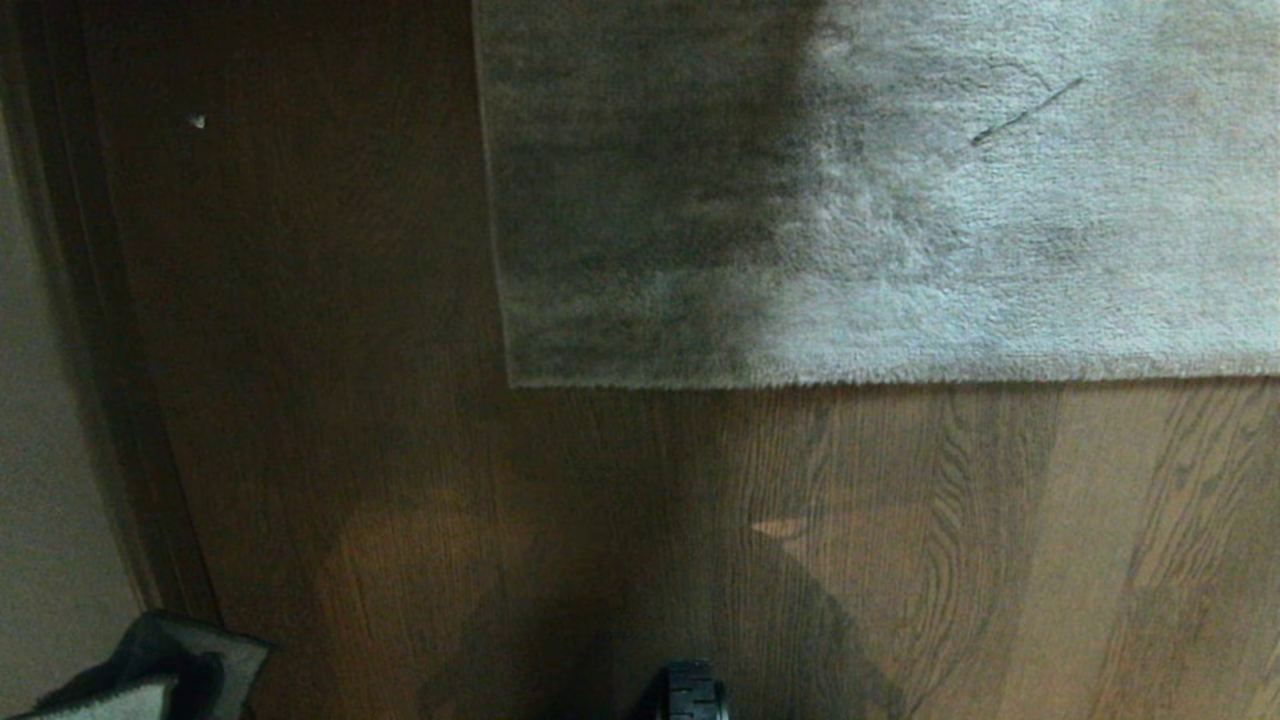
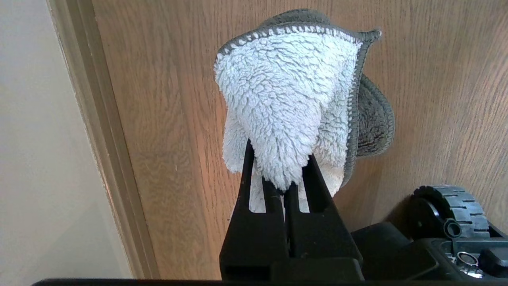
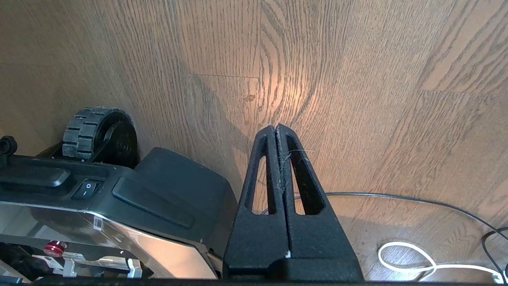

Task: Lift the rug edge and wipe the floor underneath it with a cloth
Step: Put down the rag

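Lying flat on the floor (image 1: 700, 520), the rug edge (image 1: 900, 378) runs straight, its corner toward the wall-side skirting board (image 1: 110, 400); nothing has lifted it yet. Nearer the robot than that edge, the left gripper (image 2: 287, 190) is clamped on the cloth (image 2: 289, 107), which hangs bunched above bare planks. The right gripper (image 3: 276, 131) is pressed closed and empty, over planks near the robot's base (image 3: 119, 198). Closed fingers could skate over the shaggy pile rather than slip beneath the hem, and loose cables (image 3: 416, 258) nearby could snag.
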Available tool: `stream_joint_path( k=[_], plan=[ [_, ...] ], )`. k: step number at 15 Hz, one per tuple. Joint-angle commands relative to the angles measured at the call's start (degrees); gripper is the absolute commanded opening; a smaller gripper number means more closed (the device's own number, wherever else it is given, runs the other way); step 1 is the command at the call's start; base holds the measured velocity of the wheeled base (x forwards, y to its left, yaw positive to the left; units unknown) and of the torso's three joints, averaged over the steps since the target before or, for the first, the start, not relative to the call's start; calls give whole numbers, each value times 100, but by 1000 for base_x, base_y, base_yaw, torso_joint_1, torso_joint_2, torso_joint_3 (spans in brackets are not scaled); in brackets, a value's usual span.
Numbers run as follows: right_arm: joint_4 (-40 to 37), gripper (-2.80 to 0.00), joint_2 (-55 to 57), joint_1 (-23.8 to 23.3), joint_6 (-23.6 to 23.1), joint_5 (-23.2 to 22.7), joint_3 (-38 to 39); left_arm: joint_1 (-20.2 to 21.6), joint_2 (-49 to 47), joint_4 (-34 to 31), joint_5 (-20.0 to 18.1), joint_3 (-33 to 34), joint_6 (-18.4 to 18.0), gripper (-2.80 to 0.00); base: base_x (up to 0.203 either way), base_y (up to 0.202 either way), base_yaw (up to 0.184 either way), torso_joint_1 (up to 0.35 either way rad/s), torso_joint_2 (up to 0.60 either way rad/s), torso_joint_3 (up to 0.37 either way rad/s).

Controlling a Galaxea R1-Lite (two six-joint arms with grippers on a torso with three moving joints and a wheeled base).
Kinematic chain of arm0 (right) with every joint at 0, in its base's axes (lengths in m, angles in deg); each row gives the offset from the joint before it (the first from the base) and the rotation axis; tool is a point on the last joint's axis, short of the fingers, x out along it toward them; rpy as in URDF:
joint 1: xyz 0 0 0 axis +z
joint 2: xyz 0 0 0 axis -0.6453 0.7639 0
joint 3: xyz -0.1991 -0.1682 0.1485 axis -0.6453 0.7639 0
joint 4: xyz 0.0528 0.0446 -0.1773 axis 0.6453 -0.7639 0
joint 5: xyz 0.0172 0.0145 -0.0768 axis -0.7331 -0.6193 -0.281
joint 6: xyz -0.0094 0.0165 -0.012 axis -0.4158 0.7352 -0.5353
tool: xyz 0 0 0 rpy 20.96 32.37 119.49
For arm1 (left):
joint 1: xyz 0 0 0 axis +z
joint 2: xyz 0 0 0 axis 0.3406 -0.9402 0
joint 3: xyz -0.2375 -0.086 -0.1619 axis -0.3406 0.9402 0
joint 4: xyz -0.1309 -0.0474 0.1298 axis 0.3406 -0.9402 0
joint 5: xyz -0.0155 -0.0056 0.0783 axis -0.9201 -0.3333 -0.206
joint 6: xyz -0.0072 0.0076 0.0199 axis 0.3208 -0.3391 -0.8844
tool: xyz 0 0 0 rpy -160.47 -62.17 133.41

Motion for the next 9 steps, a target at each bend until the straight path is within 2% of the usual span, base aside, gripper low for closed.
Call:
stream_joint_path(
  k=[1, 9],
  plan=[
    [2, -280, 17, 3, -4, 0, 1, 3, 0, 1, 1, -9, 2, -280, 0, 0, 0, 0, 0, 0],
    [2, -280, 17, 3, -4, 0, 1, 3, 0, 1, 1, 0, 2, -280, 0, 0, 0, 0, 0, 0]
  ],
)
